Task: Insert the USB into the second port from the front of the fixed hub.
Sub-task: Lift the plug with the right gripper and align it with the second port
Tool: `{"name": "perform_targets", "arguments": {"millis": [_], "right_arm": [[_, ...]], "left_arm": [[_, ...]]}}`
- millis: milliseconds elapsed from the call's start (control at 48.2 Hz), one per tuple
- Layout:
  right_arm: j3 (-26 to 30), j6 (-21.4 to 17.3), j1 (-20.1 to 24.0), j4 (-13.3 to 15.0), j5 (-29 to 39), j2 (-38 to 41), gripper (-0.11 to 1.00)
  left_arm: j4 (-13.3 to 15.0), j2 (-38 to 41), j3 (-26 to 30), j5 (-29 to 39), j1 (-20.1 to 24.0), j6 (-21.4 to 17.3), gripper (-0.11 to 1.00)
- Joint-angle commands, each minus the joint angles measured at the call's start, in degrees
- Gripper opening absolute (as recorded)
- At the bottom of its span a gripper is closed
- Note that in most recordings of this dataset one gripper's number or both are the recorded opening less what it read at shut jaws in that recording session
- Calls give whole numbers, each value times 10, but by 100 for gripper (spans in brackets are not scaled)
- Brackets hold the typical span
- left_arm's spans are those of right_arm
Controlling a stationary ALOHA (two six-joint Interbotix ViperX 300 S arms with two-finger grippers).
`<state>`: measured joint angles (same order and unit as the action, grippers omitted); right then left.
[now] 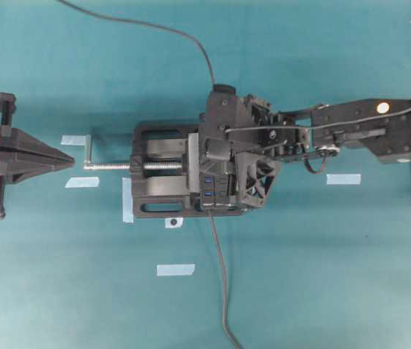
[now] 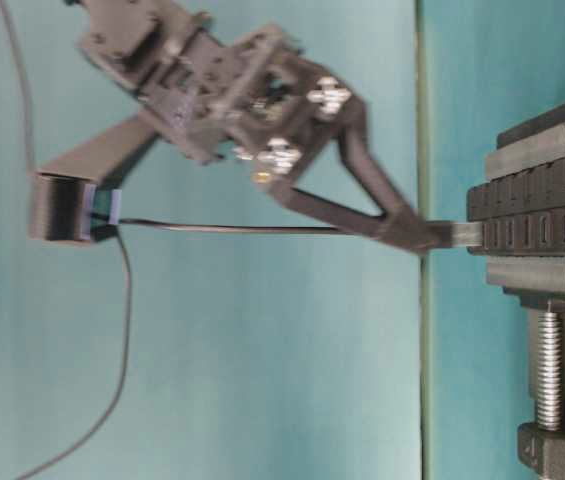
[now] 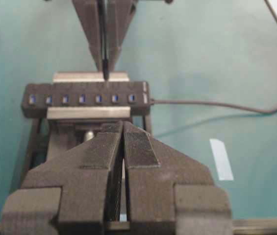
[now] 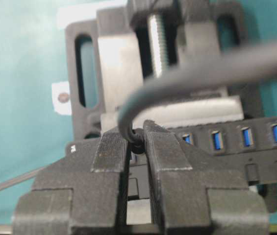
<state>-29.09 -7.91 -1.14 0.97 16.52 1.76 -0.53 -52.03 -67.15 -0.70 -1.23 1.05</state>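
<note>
Right gripper is clamped on the USB, poised right at the hub in the vise; left gripper sits pressed together, idle. Square the plug over port 2, then press gently

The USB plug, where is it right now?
The USB sits pinched between the right gripper's fingers, directly over the fixed hub clamped in the vise at the table's middle.

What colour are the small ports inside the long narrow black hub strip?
Blue ports, clearest in the left wrist view.
</note>
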Motion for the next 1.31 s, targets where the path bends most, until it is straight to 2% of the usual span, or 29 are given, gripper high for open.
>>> {"name": "perform_targets", "arguments": {"millis": [0, 1286], "right_arm": [[4, -6, 5, 0, -9, -2, 8], [-17, -20, 12, 0, -32, 20, 8]], "left_arm": [[-1, 2, 11, -3, 1, 1, 0], [-1, 2, 11, -3, 1, 1, 0]]}}
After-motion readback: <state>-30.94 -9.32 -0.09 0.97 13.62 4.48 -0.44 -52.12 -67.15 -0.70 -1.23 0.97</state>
